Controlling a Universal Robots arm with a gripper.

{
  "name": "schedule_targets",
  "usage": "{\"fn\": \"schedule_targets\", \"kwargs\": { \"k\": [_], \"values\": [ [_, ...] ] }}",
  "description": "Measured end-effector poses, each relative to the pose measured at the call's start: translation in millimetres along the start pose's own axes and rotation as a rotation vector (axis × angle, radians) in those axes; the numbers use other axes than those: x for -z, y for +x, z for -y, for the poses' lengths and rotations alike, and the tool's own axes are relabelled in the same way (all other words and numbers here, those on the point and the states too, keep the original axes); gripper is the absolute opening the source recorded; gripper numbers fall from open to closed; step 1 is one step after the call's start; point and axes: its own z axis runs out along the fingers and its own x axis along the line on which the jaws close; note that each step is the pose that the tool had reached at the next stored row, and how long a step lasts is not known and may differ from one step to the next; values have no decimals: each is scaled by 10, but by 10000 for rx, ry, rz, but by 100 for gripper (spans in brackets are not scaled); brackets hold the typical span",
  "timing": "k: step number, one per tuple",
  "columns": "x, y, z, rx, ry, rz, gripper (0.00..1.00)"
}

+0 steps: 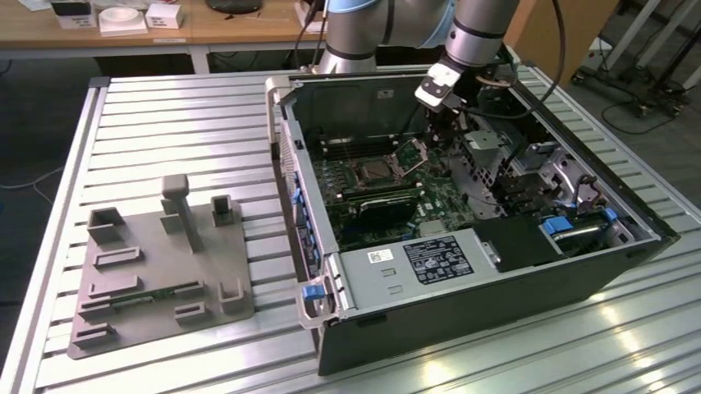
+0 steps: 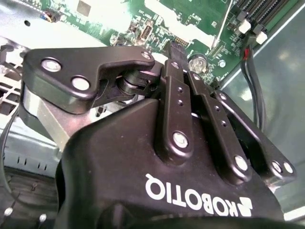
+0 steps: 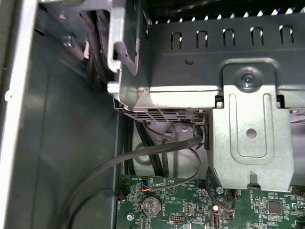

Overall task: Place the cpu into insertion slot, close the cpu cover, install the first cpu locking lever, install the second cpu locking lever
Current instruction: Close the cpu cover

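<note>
Exterior view: end effector [image 1: 438,135] inside computer case [image 1: 493,287], near raised cpu cover [image 1: 413,158]; grip state cannot tell.

The socket [image 1: 368,175] is a dark square with a silver metal rim. It lies flat on the green circuit board [image 1: 444,201] inside the open computer case [image 1: 482,287], towards the exterior view's left side of the board. Its middle looks grey, and it cannot be told whether the chip lies in it. The cover [image 1: 413,156] is a thin silver metal frame with a square opening. It stands tilted up at the socket's edge on the exterior view's right, swung open and not lying over the socket.
</note>
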Motion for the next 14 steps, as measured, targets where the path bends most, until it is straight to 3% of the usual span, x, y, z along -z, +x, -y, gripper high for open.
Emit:
{"fn": "schedule_targets", "kwargs": {
  "k": [4, 14],
  "values": [
    [-62, -2, 0, 21, 45, 0, 11],
    [-109, -2, 76, 37, 110, 2, 11]
  ]
}}
